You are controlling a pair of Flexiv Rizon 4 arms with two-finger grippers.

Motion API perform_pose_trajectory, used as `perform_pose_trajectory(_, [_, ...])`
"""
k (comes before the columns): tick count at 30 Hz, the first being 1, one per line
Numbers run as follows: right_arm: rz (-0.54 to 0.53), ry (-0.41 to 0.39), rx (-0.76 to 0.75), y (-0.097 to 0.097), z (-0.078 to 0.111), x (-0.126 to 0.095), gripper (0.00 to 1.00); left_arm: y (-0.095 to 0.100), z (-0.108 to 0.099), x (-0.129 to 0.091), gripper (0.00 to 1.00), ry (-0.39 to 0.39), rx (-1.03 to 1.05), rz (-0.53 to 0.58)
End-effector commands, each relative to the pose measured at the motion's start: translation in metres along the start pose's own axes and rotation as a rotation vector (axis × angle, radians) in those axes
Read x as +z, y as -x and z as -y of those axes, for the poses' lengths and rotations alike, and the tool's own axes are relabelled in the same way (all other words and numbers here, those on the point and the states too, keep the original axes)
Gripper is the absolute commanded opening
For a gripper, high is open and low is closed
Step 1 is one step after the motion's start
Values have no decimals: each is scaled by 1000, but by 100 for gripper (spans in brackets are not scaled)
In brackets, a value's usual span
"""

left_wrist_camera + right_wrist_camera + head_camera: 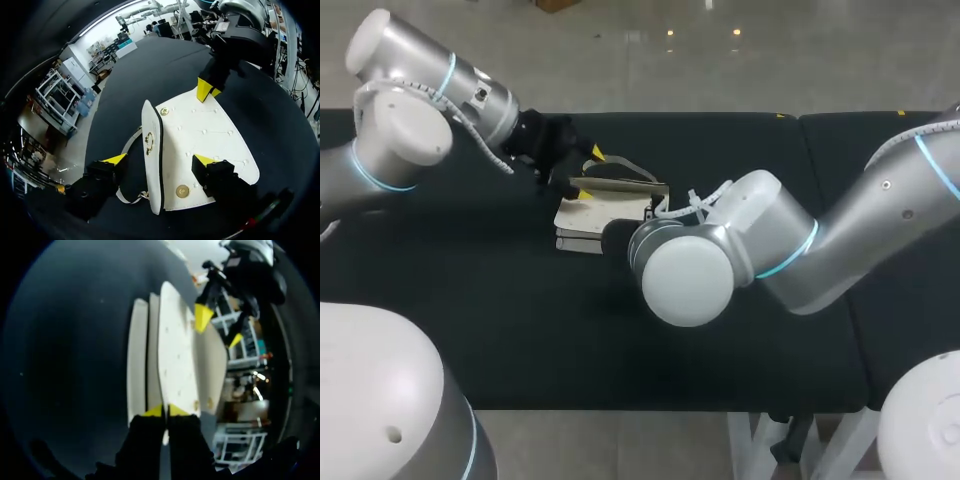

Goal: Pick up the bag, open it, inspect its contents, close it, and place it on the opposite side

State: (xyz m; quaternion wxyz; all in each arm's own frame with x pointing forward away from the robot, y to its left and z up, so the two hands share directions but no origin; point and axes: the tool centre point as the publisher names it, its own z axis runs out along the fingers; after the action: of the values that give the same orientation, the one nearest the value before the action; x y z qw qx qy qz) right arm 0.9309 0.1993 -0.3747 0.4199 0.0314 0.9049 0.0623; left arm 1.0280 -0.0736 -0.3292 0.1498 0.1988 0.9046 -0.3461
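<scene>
I see a black desk point(470, 330) with a soft, dark top. It goes from one side of my head view to the other. On my right side a thin line runs across it, where two parts of the top meet. One thing lies on the desk: a white bag point(588, 212) with little gold bits on it. It sits near the middle, closer to the far edge than to the near one. Its grey strap point(131, 141) rests on the black top just beside it.
</scene>
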Motion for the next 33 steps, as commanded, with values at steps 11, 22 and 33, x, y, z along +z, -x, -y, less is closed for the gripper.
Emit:
perform_pose_trajectory(11, [5, 0, 0, -2, 0, 1, 0, 32, -17, 31, 74, 13, -59, -1])
perform_pose_trajectory(22, [5, 0, 0, -2, 0, 1, 0, 41, -28, 44, 64, -2, -108, -55])
perform_pose_trajectory(33, [5, 0, 0, -2, 0, 1, 0, 42, -32, 47, 0, 0, -124, -73])
